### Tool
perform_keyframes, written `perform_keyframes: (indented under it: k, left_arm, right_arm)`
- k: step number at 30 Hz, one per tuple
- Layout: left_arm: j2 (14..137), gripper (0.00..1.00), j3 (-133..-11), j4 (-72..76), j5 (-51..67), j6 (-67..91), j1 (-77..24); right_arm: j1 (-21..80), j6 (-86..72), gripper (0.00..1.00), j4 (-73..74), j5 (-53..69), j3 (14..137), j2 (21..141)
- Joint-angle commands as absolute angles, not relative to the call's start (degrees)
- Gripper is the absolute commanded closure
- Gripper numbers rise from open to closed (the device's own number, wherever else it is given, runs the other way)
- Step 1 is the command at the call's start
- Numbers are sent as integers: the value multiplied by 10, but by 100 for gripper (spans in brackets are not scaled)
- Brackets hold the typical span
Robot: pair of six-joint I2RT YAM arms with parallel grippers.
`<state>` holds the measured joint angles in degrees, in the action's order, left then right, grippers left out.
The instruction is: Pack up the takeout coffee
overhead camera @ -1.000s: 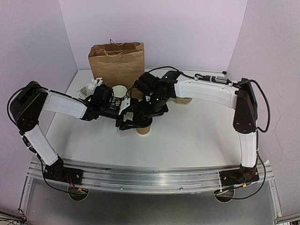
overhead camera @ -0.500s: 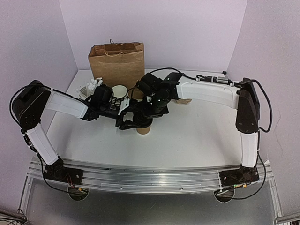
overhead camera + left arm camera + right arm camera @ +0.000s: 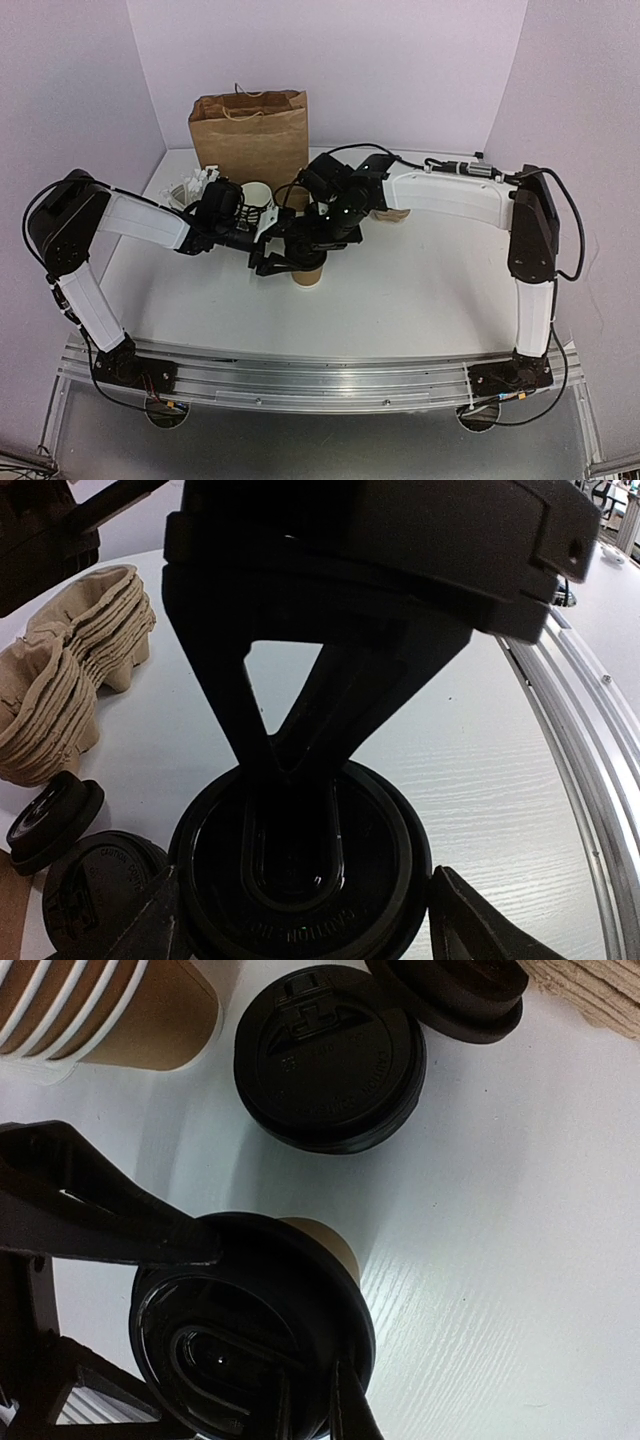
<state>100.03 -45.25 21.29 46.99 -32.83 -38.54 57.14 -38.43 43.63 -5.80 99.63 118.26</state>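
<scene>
The takeout coffee (image 3: pixel 307 277) is a small brown paper cup (image 3: pixel 327 1241) standing mid-table with a round black lid (image 3: pixel 250 1330) on top. My left gripper (image 3: pixel 292 266) reaches in from the left. Its fingers (image 3: pixel 150 925) sit against both sides of the lid (image 3: pixel 395 865), closed on the cup. My right gripper (image 3: pixel 313 254) comes down from above. Its two fingers (image 3: pixel 347 1410) stand nearly together at the lid's rim, forming a V in the left wrist view (image 3: pixel 275 770). Most of the cup's wall is hidden under the lid and the arms.
A brown paper bag (image 3: pixel 250 130) stands upright at the back. A stack of lidless brown cups (image 3: pixel 100 1010) stands just behind the arms, with two loose black lids (image 3: pixel 330 1060) (image 3: pixel 450 995) beside it. Pulp cup carriers (image 3: pixel 70 680) lie behind the coffee. A white cup of straws (image 3: pixel 195 185) stands at the back left.
My right gripper's fingers have closed together on the lid's rim. The left gripper and the cup have stayed put.
</scene>
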Motion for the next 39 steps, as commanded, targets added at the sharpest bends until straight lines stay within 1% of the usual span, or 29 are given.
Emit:
perform_keyframes:
  k: [1,3,10,15,20,26,39]
  left_arm:
    - [1000,18,-482,107,441,-260,-397]
    - [985,14,-491,107,444,-251,-397]
    - [938,7,-514,69,462,-266,-396]
    - [912,1,-504,64,472,-293,-396]
    - [900,0,-499,62,457,-294,-396]
    - [893,0,-486,81,440,-293,-395]
    - [886,0,-463,121,430,-281,-393]
  right_arm:
    - [567,-382,100,477,-51,989,1217]
    - [564,-380,100,486,-57,993,1213]
    - [554,-372,100,505,-65,997,1194]
    - [554,-359,100,521,-76,1019,1199]
    - [554,-348,100,550,-90,1051,1202]
    - [553,-345,100,561,-99,1056,1195]
    - [514,-365,100,567,-129,983,1128]
